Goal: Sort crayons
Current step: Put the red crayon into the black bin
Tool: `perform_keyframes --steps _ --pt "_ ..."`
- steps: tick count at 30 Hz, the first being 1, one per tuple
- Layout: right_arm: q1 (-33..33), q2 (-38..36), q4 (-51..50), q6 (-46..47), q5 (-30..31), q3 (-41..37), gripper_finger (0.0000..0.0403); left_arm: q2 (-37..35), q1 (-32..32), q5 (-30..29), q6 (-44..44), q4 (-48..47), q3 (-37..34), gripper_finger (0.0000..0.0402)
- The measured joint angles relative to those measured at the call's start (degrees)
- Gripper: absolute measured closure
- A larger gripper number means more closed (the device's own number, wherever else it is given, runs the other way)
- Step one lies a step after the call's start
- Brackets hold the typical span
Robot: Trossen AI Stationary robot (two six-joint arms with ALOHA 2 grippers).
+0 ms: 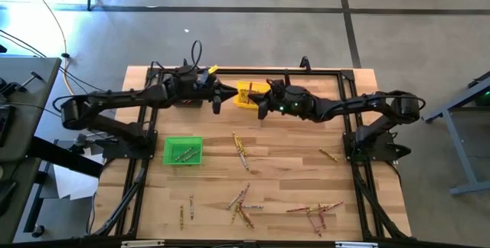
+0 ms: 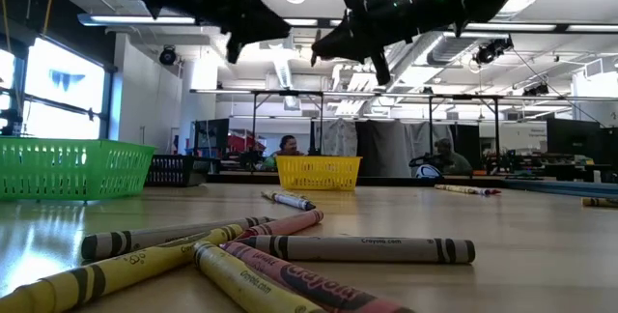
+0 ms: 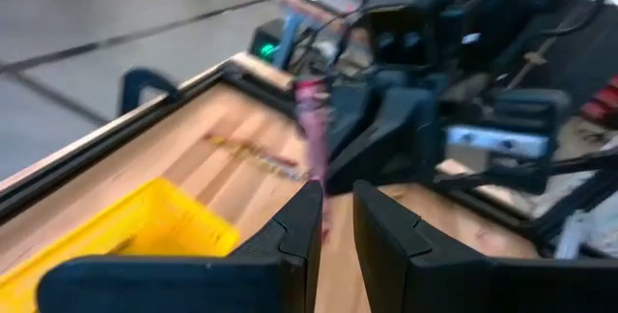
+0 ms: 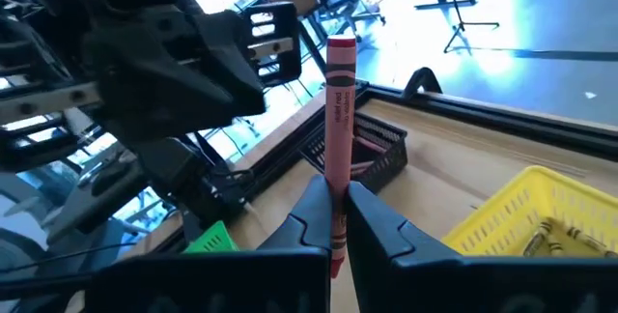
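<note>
My right gripper (image 1: 261, 111) is shut on a red crayon (image 4: 339, 110), in the air beside the yellow bin (image 1: 246, 95) near the table's far edge. My left gripper (image 1: 217, 104) hangs just to its left, above the table. Its fingers stand a narrow gap apart (image 3: 336, 231) and hold nothing. In the left wrist view the crayon (image 3: 311, 125) shows blurred in front of the right gripper. The black bin (image 4: 362, 149) lies under the left arm with red crayons in it. The green bin (image 1: 184, 151) holds a few crayons. Several loose crayons (image 1: 241, 153) lie on the table. My right gripper pinches the red crayon near one end (image 4: 336, 197) between its two fingers. Most of the crayon sticks out crosswise to the fingers. It is lifted clear of the table and the bins.
More loose crayons lie near the front edge (image 1: 314, 211), at the front left (image 1: 186, 211) and at the right (image 1: 329, 155); some show close up in the low view (image 2: 290, 255). The yellow bin (image 4: 541, 221) holds yellow crayons. People sit in the room behind the table (image 2: 287, 145).
</note>
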Motion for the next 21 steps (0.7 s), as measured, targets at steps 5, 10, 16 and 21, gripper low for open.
perform_keyframes --steps 5,10,16,21 --pt "-1.0 0.0 0.0 0.0 0.0 0.0 0.0402 4.5 -0.1 0.1 -1.9 4.8 0.0 0.0351" --pt "-1.4 0.0 0.1 0.7 0.0 0.0 0.0402 8.3 0.0 1.6 -5.6 5.4 0.0 0.0330" --pt "-1.4 0.0 -0.8 1.7 -0.3 0.0 0.0397 10.6 0.0 2.3 -5.7 9.0 0.0 0.0283" --pt "-1.4 0.0 -2.0 2.0 -0.3 0.0 0.0398 10.6 0.0 1.9 -4.2 11.1 0.0 0.0252"
